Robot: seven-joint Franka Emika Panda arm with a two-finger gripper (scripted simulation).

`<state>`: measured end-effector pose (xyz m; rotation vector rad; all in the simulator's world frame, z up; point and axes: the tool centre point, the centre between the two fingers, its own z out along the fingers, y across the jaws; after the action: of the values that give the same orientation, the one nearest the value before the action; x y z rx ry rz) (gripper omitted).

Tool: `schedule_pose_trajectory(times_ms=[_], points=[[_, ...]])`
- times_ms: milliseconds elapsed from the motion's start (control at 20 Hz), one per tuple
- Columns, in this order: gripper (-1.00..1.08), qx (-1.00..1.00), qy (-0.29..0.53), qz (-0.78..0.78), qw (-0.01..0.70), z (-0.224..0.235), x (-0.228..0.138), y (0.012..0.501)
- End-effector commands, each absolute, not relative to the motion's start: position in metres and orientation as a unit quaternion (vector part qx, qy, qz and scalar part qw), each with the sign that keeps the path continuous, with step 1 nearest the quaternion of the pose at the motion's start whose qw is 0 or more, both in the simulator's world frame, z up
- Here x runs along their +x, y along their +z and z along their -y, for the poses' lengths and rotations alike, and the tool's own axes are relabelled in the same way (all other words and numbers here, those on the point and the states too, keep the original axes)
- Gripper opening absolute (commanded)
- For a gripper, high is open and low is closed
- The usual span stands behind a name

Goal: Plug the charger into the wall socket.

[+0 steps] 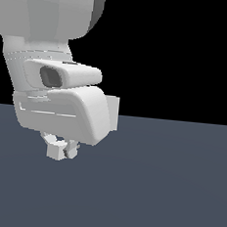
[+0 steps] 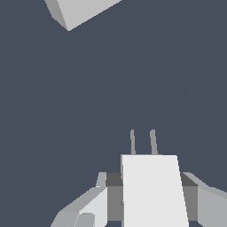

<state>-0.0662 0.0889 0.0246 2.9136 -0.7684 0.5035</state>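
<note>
Wrist view puts the small white rectangular charger block (image 2: 153,190) w/ two short grey prongs right between the fingers (image 2: 91,206) of the white robot hand (image 2: 150,201). Both fingers press its sides, so the hand is clenched on the charger, prongs pointing away from the wrist over the flat dark blue-grey tabletop (image 2: 111,97). No brand, label or writing readable anywhere; the charger face is plain white. The block's near end runs off the picture edge, and the fingers are also cropped, one showing only as a grey wedge.

At the far edge of the same view sits a corner of a white slab w/ a grey side face (image 2: 75,11). Most of it is cut off, so no dots or holes can be made out, and it can't be confirmed as the socket plate. It lies well apart from the prong tips.

Exterior view: the big white arm body (image 1: 62,105) fills the exterior view's left with the hand (image 1: 62,151) in plain view below it. A small white lump w/ dark gaps pokes out below the hand, just above the tabletop (image 1: 167,189); charger and fingers blur together there, prongs too small to tell. Background above the tabletop is black.
</note>
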Motion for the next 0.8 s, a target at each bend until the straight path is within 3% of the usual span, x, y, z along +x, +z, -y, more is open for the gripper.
schedule_pose_trajectory(times_ms=[0, 750], points=[[-1.0, 0.958, 0.166, 0.229, 0.04, -0.083, -0.065, 0.03], [-1.0, 0.981, 0.174, 0.08, 0.015, -0.05, -0.047, 0.062]])
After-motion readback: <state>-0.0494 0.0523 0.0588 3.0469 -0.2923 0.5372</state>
